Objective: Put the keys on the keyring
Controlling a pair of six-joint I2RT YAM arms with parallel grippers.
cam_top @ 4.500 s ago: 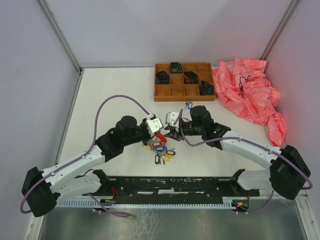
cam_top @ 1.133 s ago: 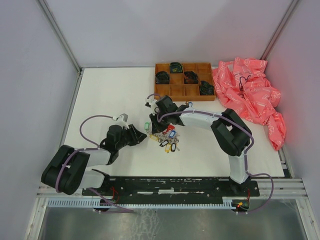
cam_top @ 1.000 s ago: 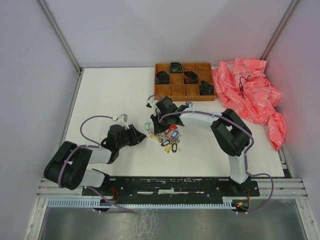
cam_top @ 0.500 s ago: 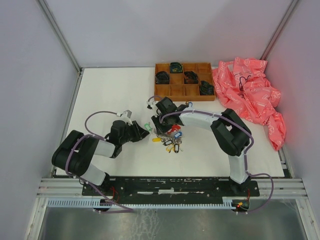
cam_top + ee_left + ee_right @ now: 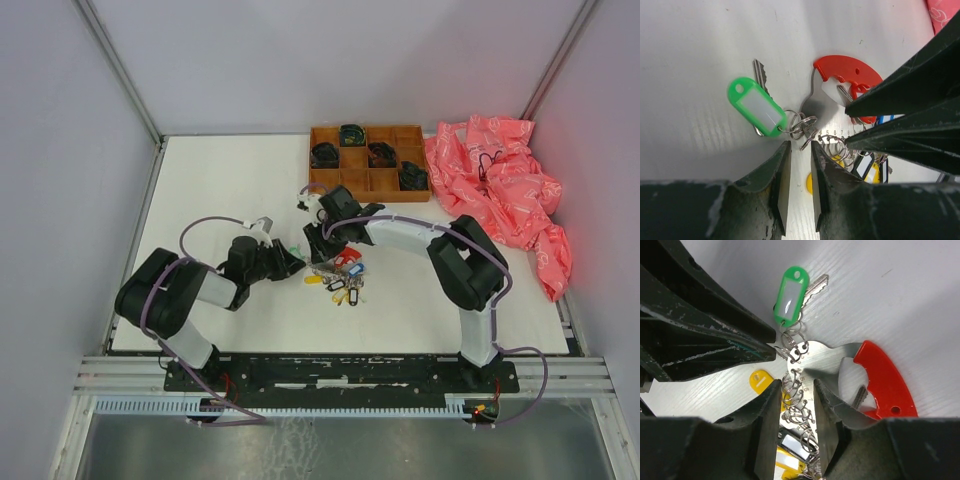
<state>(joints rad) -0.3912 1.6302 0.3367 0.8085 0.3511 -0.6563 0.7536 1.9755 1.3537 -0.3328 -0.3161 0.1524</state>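
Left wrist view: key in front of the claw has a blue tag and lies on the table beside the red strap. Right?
No: the tag on the key is green, not blue, as the left wrist view shows. The key does lie on the table beside the red strap.

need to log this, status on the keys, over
Left gripper and right gripper open, tip to tip at the keyring. Green-tagged key lying flat, its small ring against the bunch; threaded or not, cannot tell. Red strap alongside, not blocking.
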